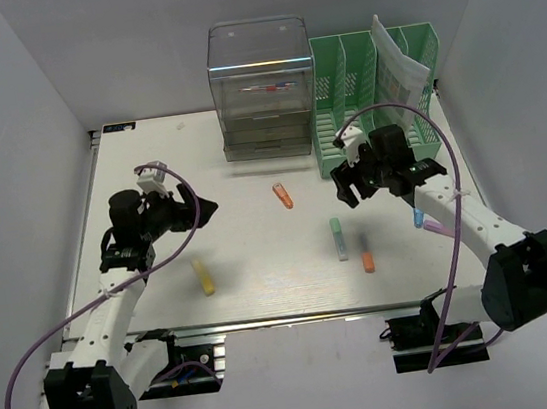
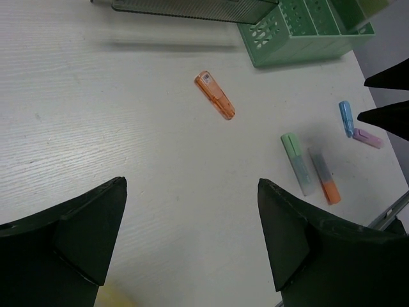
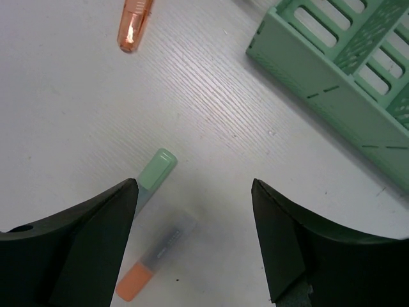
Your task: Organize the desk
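The desk (image 1: 248, 238) runs from the metal rail (image 1: 298, 315) at its front edge, just beyond the arm bases, back to the wall. It looks like a broad, stiff, heavy slab, and I judge it is not to be lifted, only cleared.

Nearest on it lie a yellow highlighter (image 1: 203, 276) on the left and an orange-and-grey highlighter (image 1: 368, 260) on the right. A green-capped highlighter (image 1: 338, 237) lies just beside the latter, and a blue marker (image 1: 418, 216) and a purple marker (image 1: 436, 229) lie close together by the right forearm. These look light, hard and smooth, so they are likely to skid or roll on the slick top. The best hold is across the barrel at its middle, with the fingers square to its length.

Above them the left gripper (image 2: 190, 185) hangs with its jaws spread wide and nothing between them. The right gripper (image 3: 193, 185) likewise gapes empty, over the green-capped one.

Further on an orange marker (image 1: 284, 196) lies alone. At the back stand a clear drawer unit (image 1: 262, 90) and, just beside it, a green file rack (image 1: 371, 101) holding a limp paper sheet (image 1: 399, 67)
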Robot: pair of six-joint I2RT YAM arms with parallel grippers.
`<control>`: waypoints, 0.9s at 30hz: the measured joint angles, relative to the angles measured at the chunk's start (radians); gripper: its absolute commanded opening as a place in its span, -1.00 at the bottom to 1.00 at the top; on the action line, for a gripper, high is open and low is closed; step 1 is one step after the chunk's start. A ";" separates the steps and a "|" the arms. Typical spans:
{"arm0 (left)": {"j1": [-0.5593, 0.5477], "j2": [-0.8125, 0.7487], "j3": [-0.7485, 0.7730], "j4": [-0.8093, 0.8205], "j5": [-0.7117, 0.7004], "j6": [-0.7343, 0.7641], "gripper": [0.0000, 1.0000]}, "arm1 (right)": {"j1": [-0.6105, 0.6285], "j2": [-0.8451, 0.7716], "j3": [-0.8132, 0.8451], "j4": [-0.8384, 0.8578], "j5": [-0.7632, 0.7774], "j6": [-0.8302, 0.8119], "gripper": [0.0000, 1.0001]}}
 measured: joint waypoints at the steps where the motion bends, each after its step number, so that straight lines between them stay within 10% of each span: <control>1: 0.000 -0.003 0.000 -0.008 -0.008 0.004 0.85 | -0.002 -0.010 -0.011 0.000 0.012 0.001 0.51; 15: 0.000 -0.040 0.021 -0.121 -0.128 0.024 0.86 | -0.171 -0.163 -0.101 -0.091 0.186 0.053 0.78; 27: 0.000 -0.103 0.021 -0.124 -0.129 0.027 0.86 | -0.402 -0.031 -0.097 -0.191 0.309 0.142 0.11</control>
